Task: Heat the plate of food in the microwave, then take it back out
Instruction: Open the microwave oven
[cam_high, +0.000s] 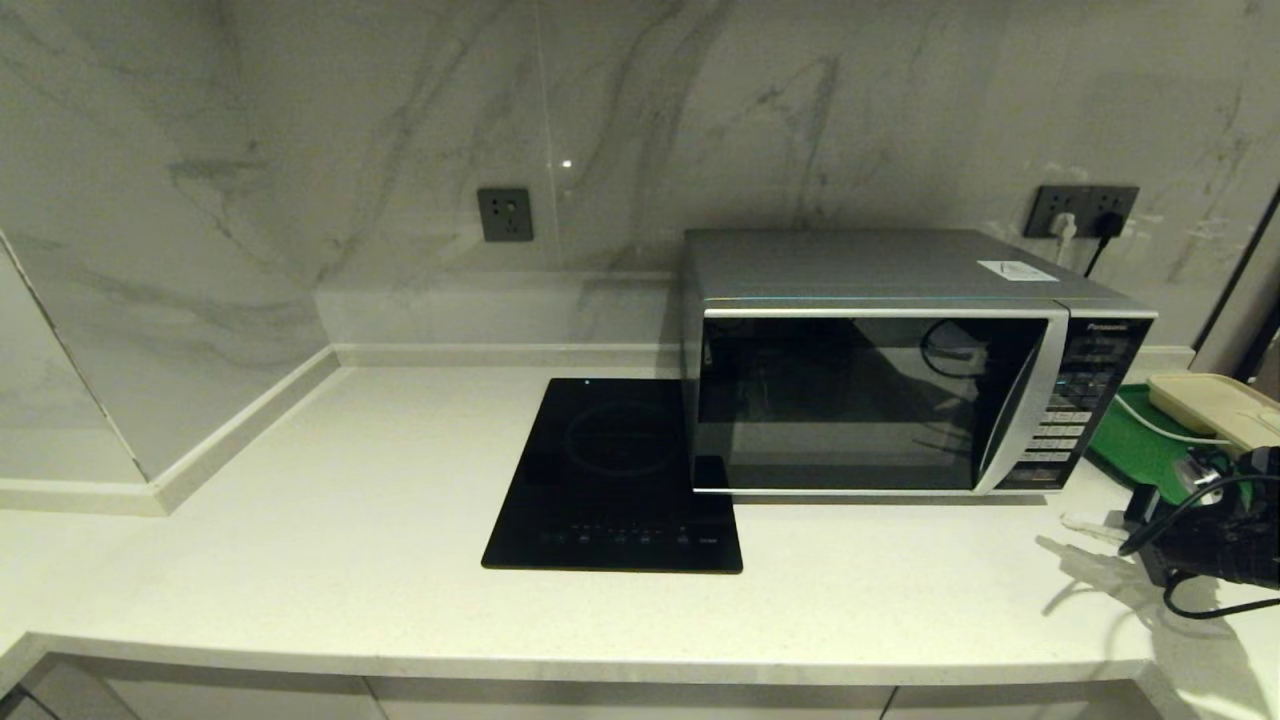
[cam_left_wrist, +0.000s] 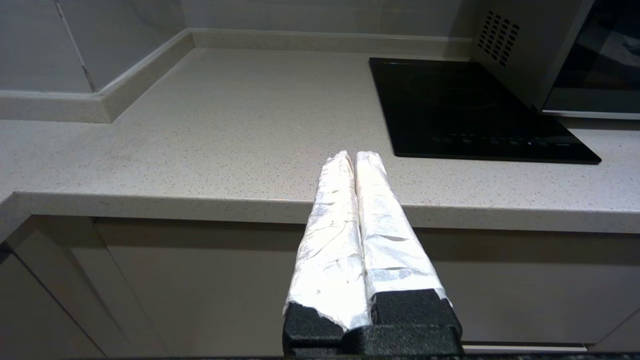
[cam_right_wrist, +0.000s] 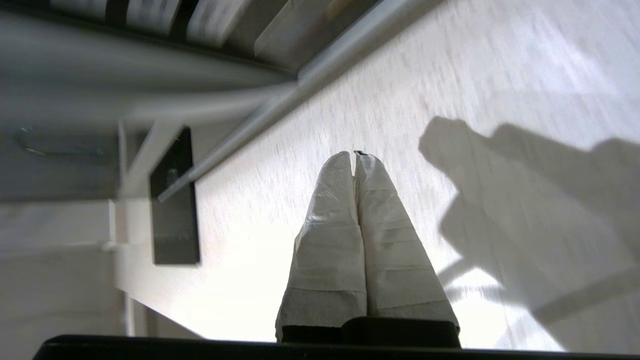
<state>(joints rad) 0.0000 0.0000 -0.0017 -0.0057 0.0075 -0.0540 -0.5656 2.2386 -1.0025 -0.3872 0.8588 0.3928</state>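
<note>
- the left gripper (cam_left_wrist: 355, 156) hangs in front of the counter's (cam_high: 300, 560) front edge, above the level of the counter top, its white-wrapped fingers (cam_left_wrist: 330, 220) pressed together and holding nothing.
- the right gripper (cam_right_wrist: 354, 154) sits over the counter near its front right corner; its wrapped fingers (cam_right_wrist: 390, 240) are closed tip to tip with nothing between them, and their shadow falls on the pale surface beside them.
- in the head view the right arm (cam_high: 1215, 540) shows as a dark mass with looping black cables at the right edge of the counter.
- a flat black glass hob (cam_high: 615, 480) lies near the middle of the counter, its control strip toward the front edge.
- the microwave (cam_high: 900, 370) stands just right of the hob, toward the back of the counter, with the hob's right edge running under or against its left front corner; its dark glass door is shut and the keypad panel is on its right side.
- a green tray (cam_high: 1140, 440) lies at the right edge of the counter beside the microwave, with a beige lidded container (cam_high: 1215, 405) on it.
- the plate of food is not in any view; whether it is behind the dark door cannot be told.
- two wall sockets (cam_high: 505, 214) are set in the marble wall behind.
</note>
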